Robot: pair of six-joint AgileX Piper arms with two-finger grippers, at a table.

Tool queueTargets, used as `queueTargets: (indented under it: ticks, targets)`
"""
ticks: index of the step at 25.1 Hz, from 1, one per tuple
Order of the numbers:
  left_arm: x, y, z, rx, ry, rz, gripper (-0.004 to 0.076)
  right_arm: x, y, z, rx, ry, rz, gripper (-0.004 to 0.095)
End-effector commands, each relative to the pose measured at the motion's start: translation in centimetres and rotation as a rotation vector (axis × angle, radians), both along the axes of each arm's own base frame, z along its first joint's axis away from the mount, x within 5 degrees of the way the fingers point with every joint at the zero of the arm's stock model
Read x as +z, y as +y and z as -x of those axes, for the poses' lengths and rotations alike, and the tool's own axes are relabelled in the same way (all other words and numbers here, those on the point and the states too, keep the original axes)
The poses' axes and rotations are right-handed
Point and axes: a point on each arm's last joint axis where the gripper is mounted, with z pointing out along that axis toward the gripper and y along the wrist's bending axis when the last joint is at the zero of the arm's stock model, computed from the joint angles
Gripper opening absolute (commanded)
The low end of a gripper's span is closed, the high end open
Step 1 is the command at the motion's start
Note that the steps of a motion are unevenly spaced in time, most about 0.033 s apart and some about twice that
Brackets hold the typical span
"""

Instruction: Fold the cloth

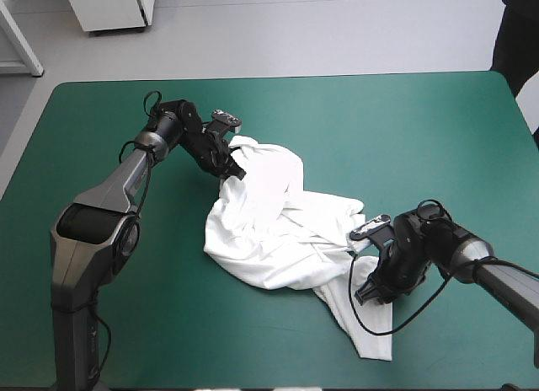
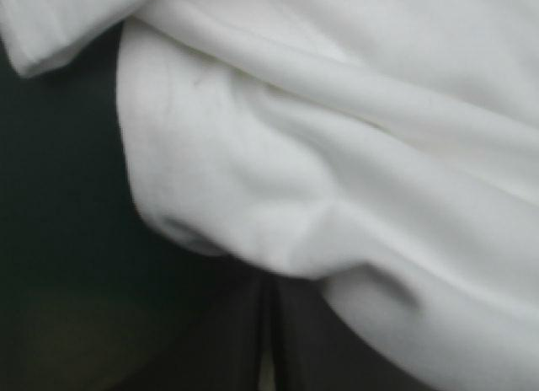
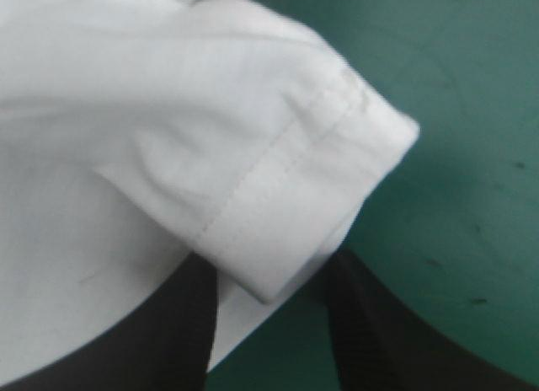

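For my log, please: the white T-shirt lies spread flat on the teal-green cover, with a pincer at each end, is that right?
Not quite. The T-shirt is not spread flat: it lies in a crumpled heap, as the high view shows. The rest holds: it is on the teal-green cover, with the left pincer at its far end and the right pincer at its near end.

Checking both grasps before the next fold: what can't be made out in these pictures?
- Left wrist view: the tips of the left gripper are buried under a fold of the T-shirt, and the view is blurred; how much cloth it pinches is hidden.
- High view: the tips of the right gripper hide under its own wrist.
- Right wrist view: the hem lies within the picture; sleeve or bottom hem, unclear.
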Motion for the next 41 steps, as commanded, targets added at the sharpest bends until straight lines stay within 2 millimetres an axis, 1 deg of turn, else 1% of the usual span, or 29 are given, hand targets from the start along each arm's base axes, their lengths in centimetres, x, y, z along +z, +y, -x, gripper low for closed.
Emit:
queueTargets:
  ticks: [1, 4, 9, 12, 15, 18, 19, 20, 21, 22, 23, 24, 25, 26, 27, 28, 31, 32, 33, 34, 35, 36, 39, 41]
  targets:
    - [3.0, -0.6, 0.7, -0.009, -0.044, 0.053, -0.0022, -0.7, 1.5, -0.6, 0.005, -0.016, -0.128, 0.021]
    - [3.0, -0.6, 0.7, -0.009, -0.044, 0.053, -0.0022, -1.1, 2.0, -0.7, 0.028, 0.004, -0.166, 0.0]
    - [3.0, -0.6, 0.7, -0.009, -0.04, 0.053, -0.0022, -1.5, 2.3, -1.1, 0.011, -0.011, -0.187, -0.0013]
    - [3.9, -0.5, 1.0, -0.011, -0.048, 0.052, -0.0022, -0.7, 2.5, -1.5, 0.021, -0.023, -0.191, -0.0013]
    - [6.3, -0.2, 1.9, -0.02, -0.085, 0.056, -0.0022, 1.6, 2.8, -2.5, 0.057, -0.06, -0.188, -0.0013]
    - [10.2, 0.7, 3.7, -0.024, -0.158, 0.02, -0.0022, 5.6, 3.0, -3.5, 0.075, -0.134, -0.176, -0.0013]
    - [11.6, 1.1, 4.4, -0.021, -0.187, 0.004, -0.0022, 7.7, 2.8, -4.0, 0.072, -0.188, -0.162, -0.0013]
    - [14.3, 1.9, 5.9, 0.003, -0.24, -0.023, -0.0022, 10.8, 2.3, -4.3, 0.07, -0.253, -0.116, -0.0013]
    - [15.8, 2.3, 6.8, 0.018, -0.271, -0.029, -0.0022, 13.3, 1.9, -4.2, 0.054, -0.309, -0.103, -0.0013]
    - [18.9, 3.0, 8.9, 0.024, -0.35, -0.017, -0.0022, 17.5, 1.0, -3.7, 0.023, -0.422, -0.094, -0.0013]
    - [20.1, 3.2, 9.7, 0.031, -0.381, -0.008, -0.0022, 19.6, 0.6, -3.1, 0.011, -0.478, -0.103, -0.0013]
    - [22.8, 3.8, 11.9, 0.051, -0.456, 0.023, -0.0022, 23.4, -0.5, -1.7, -0.02, -0.601, -0.13, -0.0013]
    - [24.0, 4.1, 13.0, 0.058, -0.49, 0.036, -0.0022, 25.4, -1.1, -0.7, -0.035, -0.67, -0.156, -0.0013]
    - [26.4, 4.8, 15.4, 0.063, -0.563, 0.058, -0.0022, 28.7, -2.2, 1.1, -0.046, -0.787, -0.2, -0.0013]
    - [27.3, 5.0, 16.4, 0.066, -0.597, 0.069, -0.0022, 30.3, -2.7, 2.3, -0.052, -0.845, -0.23, -0.0013]
    - [29.5, 5.7, 18.8, 0.074, -0.685, 0.097, -0.0022, 33.0, -3.7, 4.3, -0.061, -0.95, -0.284, -0.0013]
    - [33.5, 7.0, 23.4, 0.088, -0.853, 0.153, -0.0022, 36.9, -5.2, 7.4, -0.075, -1.116, -0.368, -0.0013]
    - [36.2, 7.9, 26.6, 0.098, -0.978, 0.194, -0.0022, 38.9, -6.1, 9.3, -0.083, -1.211, -0.417, -0.0013]
    - [37.6, 8.4, 28.4, 0.105, -1.05, 0.219, -0.0022, 39.9, -6.5, 10.2, -0.084, -1.261, -0.45, -0.0013]
    - [40.1, 9.3, 31.8, 0.12, -1.194, 0.271, -0.0022, 41.6, -7.3, 12.1, -0.085, -1.355, -0.511, -0.0012]
    - [41.2, 9.8, 33.6, 0.13, -1.26, 0.299, -0.0022, 42.5, -7.8, 13.3, -0.08, -1.405, -0.552, -0.0012]
    - [42.7, 10.6, 36.5, 0.139, -1.361, 0.34, -0.0022, 43.9, -8.4, 15.3, -0.059, -1.485, -0.628, -0.0012]
    - [44.0, 11.6, 40.1, 0.148, -1.453, 0.381, -0.0022, 45.3, -9.0, 18.1, -0.008, -1.559, -0.748, -0.0012]
    - [44.2, 12.1, 42.1, 0.146, -1.479, 0.396, -0.0022, 45.7, -9.1, 19.5, 0.038, -1.57, -0.813, -0.0012]
